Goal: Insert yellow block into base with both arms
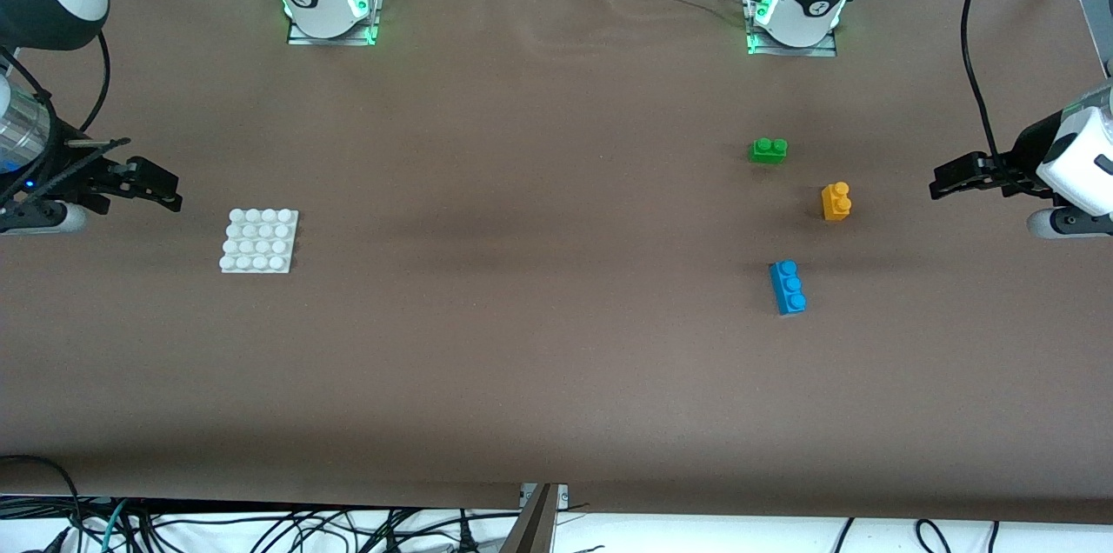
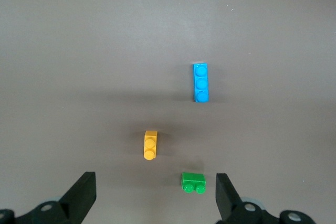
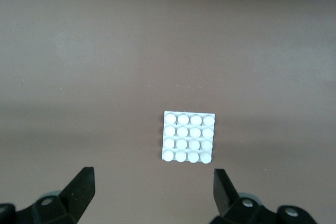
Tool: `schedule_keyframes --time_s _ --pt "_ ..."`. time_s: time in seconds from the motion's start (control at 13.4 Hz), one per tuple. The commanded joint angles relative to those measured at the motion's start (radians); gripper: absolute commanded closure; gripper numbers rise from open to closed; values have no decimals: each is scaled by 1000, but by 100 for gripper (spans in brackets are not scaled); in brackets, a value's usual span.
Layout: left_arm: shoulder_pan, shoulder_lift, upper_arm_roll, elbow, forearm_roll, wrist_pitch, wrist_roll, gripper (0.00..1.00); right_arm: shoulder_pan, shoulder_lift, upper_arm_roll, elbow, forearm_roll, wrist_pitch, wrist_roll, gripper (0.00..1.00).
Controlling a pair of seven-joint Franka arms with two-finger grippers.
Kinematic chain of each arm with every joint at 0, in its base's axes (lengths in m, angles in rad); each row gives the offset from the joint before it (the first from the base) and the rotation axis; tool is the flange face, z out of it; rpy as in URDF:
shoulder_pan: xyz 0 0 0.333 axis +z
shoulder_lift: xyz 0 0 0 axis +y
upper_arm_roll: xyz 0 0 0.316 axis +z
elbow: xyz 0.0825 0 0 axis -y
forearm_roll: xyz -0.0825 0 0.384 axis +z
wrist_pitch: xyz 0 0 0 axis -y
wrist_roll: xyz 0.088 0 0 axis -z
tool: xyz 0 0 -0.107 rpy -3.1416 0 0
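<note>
The left hand (image 1: 943, 179) hangs over the table (image 1: 539, 362) at the left arm's end, its fingers spread wide and holding nothing. The yellow block (image 1: 836, 201) lies on the table just ahead of it, toward the table's middle, the nearest of the three bricks to this hand. In the left wrist view the yellow block (image 2: 150, 145) sits ahead of the open fingers (image 2: 83, 195), about midway between one finger and the other, so the hand is roughly centred on it side to side. Its long axis runs roughly along the hand's line of sight, two studs in a row, so its narrow width lies across the gap between the fingers; closing across its long sides looks feasible with little or no turn of the wrist.

The green brick (image 1: 769, 150) lies near the block, and the blue brick (image 1: 788, 287) farther from the hand; the green one is close enough to mind on the way down.

The right hand (image 1: 161, 188) hangs at the right arm's end, likewise wide open and empty, with the base (image 1: 259, 241) on the table just ahead of it. The block and base lie well apart, so by my reading the left arm should fetch the block and the right should steady the base.
</note>
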Motion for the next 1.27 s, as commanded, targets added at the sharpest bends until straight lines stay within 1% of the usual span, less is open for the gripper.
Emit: schedule_keyframes --time_s 0.0,0.07,0.22,0.37,0.52,0.75,0.82,1.04,1.19 --pt "7 7 -2 19 -2 -17 20 0 -2 24 -1 -9 -18 -88 -33 0" --pt "7 7 -2 19 -2 -19 20 0 -5 28 -4 -10 -22 -119 -103 0" --pt "7 15 -2 19 -2 -19 18 0 -10 28 -39 -50 -27 -111 -249 0" --pt "7 26 -1 18 -1 -19 18 0 -10 41 -55 -77 -74 -107 -358 0" --pt "10 44 1 -5 14 -14 20 0 -11 38 -84 -142 -85 -64 -445 0" --pt "19 94 -2 -22 128 10 43 0 -13 29 -132 -296 -85 75 -531 0" --pt "19 99 -2 -45 145 43 60 0 -13 24 -141 -350 -85 124 -545 0" --pt "33 102 -2 -146 153 145 67 0 -13 27 -167 -504 -84 305 -622 0" --pt "35 121 -2 -202 153 198 69 0 -13 35 -170 -582 -85 410 -656 0"
